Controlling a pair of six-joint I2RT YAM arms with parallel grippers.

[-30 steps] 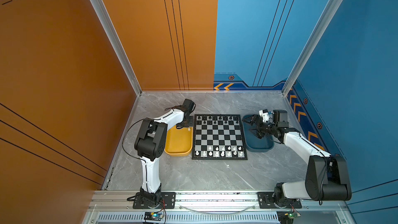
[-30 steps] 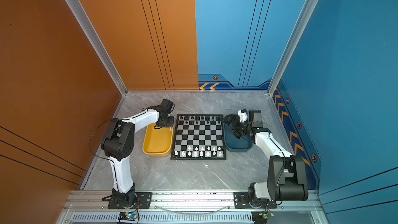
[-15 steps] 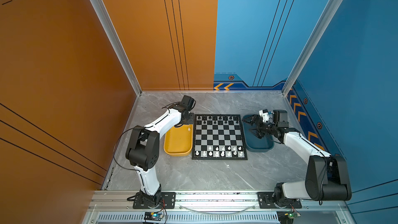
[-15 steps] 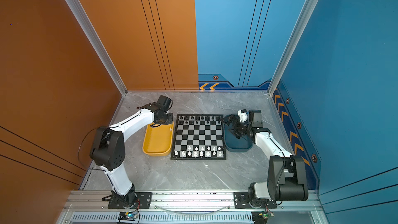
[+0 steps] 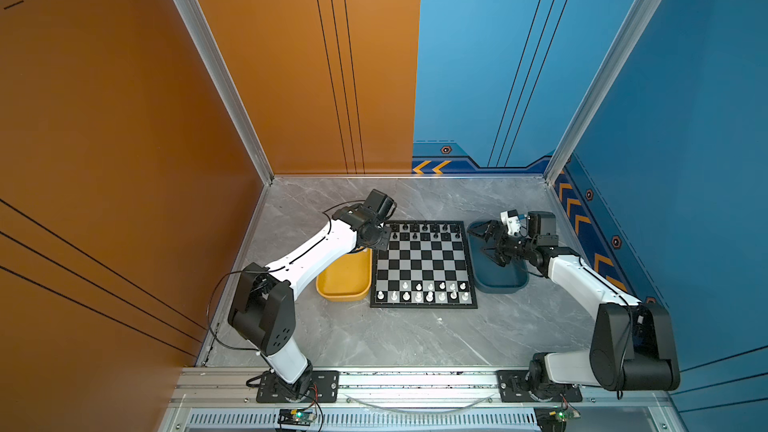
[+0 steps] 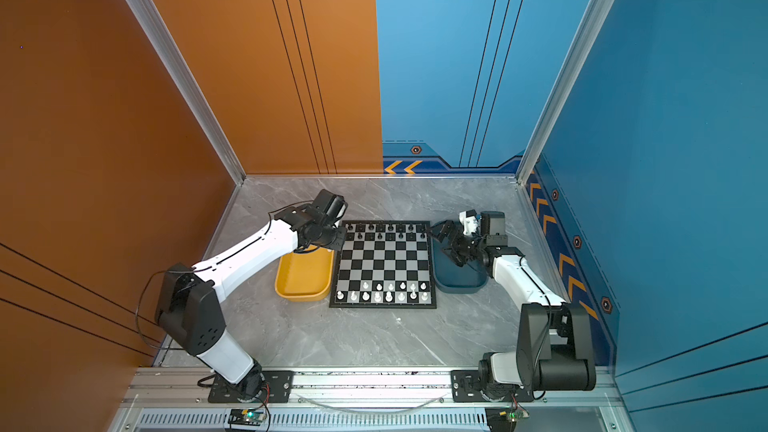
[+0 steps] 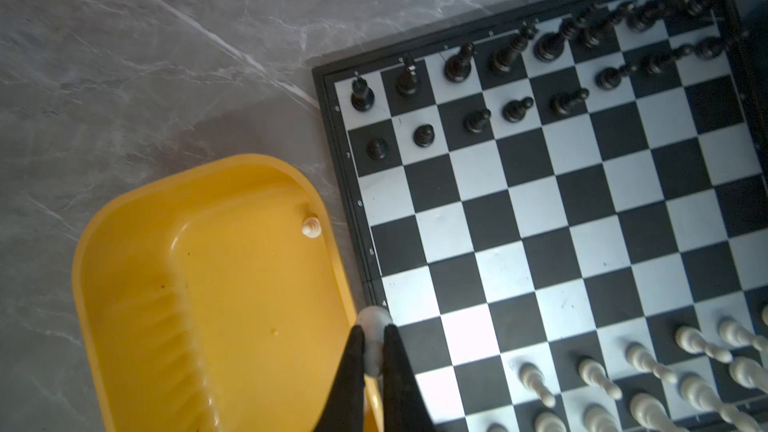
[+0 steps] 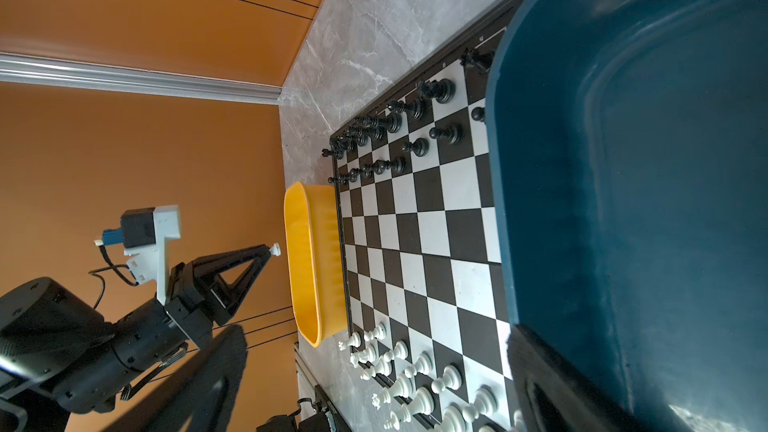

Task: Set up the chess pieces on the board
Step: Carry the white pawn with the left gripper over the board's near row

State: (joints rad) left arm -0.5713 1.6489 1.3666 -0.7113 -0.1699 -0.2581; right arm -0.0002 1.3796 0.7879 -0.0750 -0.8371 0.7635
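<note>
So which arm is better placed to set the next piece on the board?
Left: the left end effector grips a white piece at the board edge; the right end effector is open over the blue tray.

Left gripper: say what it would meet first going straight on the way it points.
Probably the board-side rim of the yellow tray: the left gripper, shut on a white piece, points down right above it, beside the board. Depth is unclear.
</note>
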